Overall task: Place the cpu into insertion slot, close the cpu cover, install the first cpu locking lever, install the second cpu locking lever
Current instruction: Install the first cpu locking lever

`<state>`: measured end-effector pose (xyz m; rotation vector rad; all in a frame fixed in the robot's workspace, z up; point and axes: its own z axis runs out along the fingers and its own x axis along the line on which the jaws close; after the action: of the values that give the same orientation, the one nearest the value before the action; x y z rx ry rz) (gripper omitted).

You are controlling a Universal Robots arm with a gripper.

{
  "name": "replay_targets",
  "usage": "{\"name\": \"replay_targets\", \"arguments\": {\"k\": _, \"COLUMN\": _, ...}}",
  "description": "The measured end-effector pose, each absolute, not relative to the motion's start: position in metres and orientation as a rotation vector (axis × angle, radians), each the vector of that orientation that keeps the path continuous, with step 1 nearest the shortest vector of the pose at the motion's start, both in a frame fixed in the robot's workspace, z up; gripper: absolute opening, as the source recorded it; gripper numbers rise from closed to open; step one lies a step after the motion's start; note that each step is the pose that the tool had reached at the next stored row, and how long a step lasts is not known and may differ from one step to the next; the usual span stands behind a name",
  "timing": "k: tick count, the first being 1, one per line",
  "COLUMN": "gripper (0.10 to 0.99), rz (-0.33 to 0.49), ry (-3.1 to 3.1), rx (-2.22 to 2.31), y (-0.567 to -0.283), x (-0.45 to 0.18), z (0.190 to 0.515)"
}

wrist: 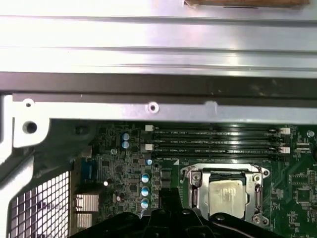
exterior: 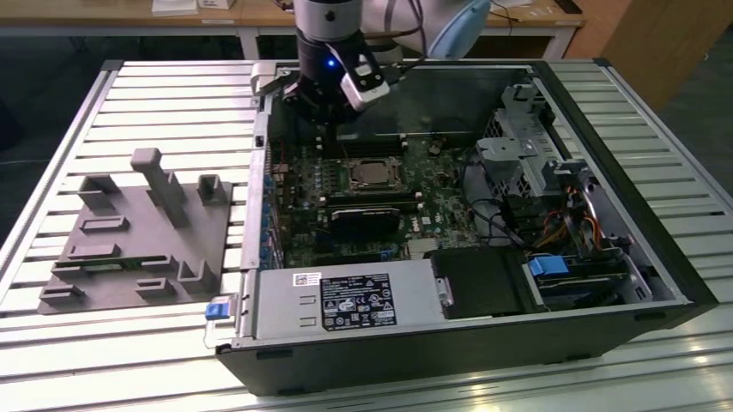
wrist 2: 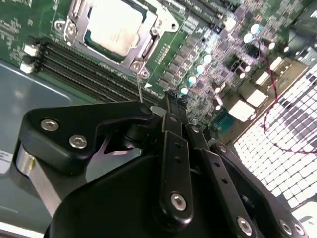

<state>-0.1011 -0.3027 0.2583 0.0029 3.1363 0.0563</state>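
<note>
The cpu point(wrist 2: 113, 24) lies flat in the insertion slot point(wrist 2: 74, 10) on the green motherboard, its silvery top showing through the window of the cpu cover point(wrist 2: 151, 42), which lies down over it. A thin locking lever point(wrist 2: 139, 87) rises from the socket's corner toward my fingertips. My gripper point(wrist 2: 169, 97) hangs just beside the socket, shut, with nothing seen between its fingers. In the exterior view the gripper point(exterior: 332, 142) stands over the board a little behind the cpu point(exterior: 372, 174). The first wrist view has the cpu point(wrist: 228, 195) framed by the cpu cover point(wrist: 225, 172), gripper point(wrist: 167, 198) alongside.
The open computer case point(exterior: 641, 223) lies on a slatted metal table point(exterior: 149, 94). Memory slots point(wrist: 218, 141) run beside the socket, and a black fan shroud point(exterior: 364, 221) sits in front of it. A grey fixture block point(exterior: 137, 232) stands on the exterior view's left. Drive bays and cables point(exterior: 550, 215) fill the right.
</note>
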Motion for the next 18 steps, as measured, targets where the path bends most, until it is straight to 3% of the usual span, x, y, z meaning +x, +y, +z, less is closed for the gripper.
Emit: {"name": "replay_targets", "arguments": {"k": 18, "gripper": 0.106, "rz": 0.056, "ry": 3.136, "rx": 0.003, "y": -0.29, "x": -0.09, "z": 0.254}}
